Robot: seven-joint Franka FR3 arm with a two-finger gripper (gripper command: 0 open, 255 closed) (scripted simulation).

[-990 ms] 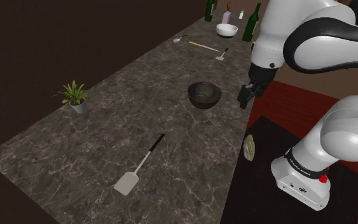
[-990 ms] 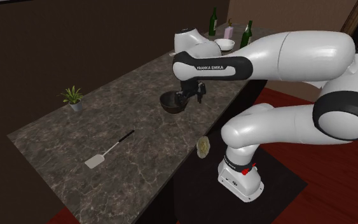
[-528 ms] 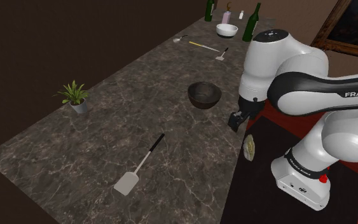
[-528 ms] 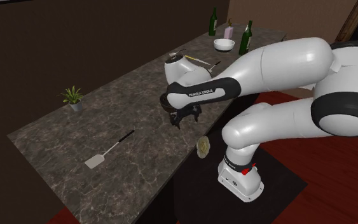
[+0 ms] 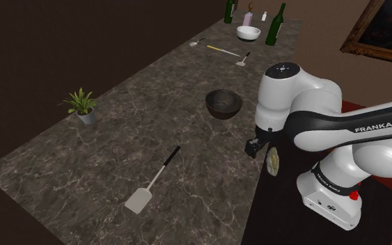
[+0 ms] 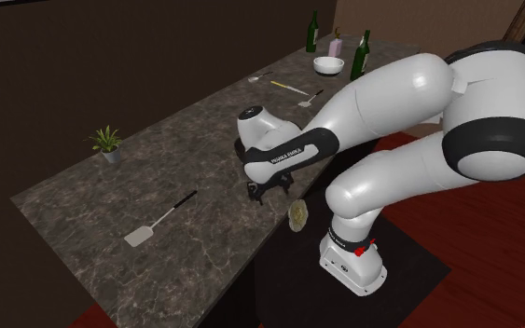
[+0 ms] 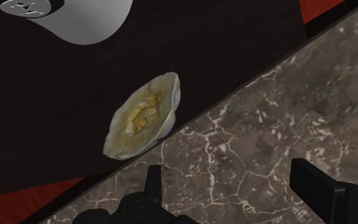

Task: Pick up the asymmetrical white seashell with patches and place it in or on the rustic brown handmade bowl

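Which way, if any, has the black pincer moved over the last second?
Yes. In the shoulder view the pincer has slid from beside the dark bowl down the picture toward the seashell at the edge of the counter.

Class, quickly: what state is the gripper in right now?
Gripper: open, holding nothing; the seashell is apart from its fingers.

The arm [image 5: 292, 90] is glossy white, built of thick rounded links with dark grey bands at the joints. One dark band carries white lettering [image 6: 283, 156], FRANKA EMIKA. The white base [image 5: 326, 198] has a small red button [image 5: 355, 195]. The jaws are plain black.
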